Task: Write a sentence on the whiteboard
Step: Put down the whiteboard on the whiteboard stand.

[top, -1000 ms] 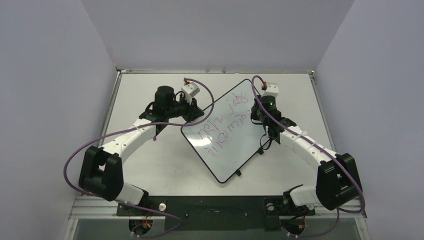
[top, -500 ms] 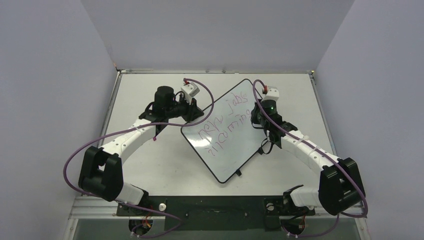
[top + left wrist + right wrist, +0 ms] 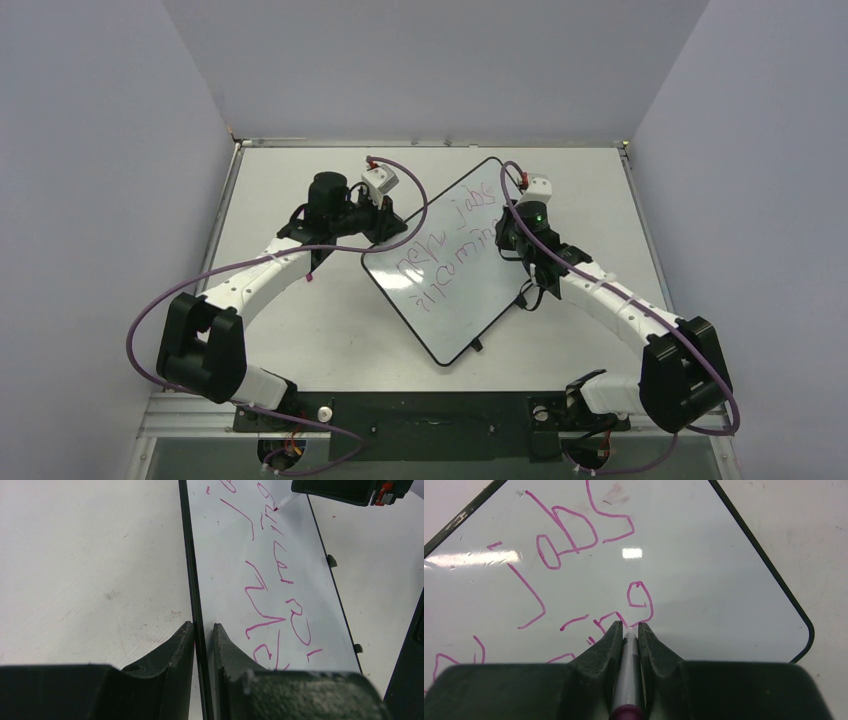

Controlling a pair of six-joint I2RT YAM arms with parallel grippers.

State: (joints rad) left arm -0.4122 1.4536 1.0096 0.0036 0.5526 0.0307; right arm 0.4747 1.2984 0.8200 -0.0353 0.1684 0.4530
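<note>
Glossy white rectangular whiteboard (image 3: 470, 310), thin black frame. Handwritten cursive sentence (image 3: 450, 245) in pink-magenta strokes. Slim white marker pen (image 3: 628, 675), magenta end. Matte black left gripper (image 3: 202, 626). Thin purple cables (image 3: 129, 340). Off-white tabletop (image 3: 300, 330).

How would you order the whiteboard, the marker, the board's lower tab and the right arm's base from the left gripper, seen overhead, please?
1. Whiteboard: edge inside the left gripper.
2. Marker: across the board, right side.
3. Lower tab: board's near edge.
4. Right arm's base: bottom right.

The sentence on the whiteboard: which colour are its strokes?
Pink-magenta. The sentence on the whiteboard shows best in the right wrist view.
</note>
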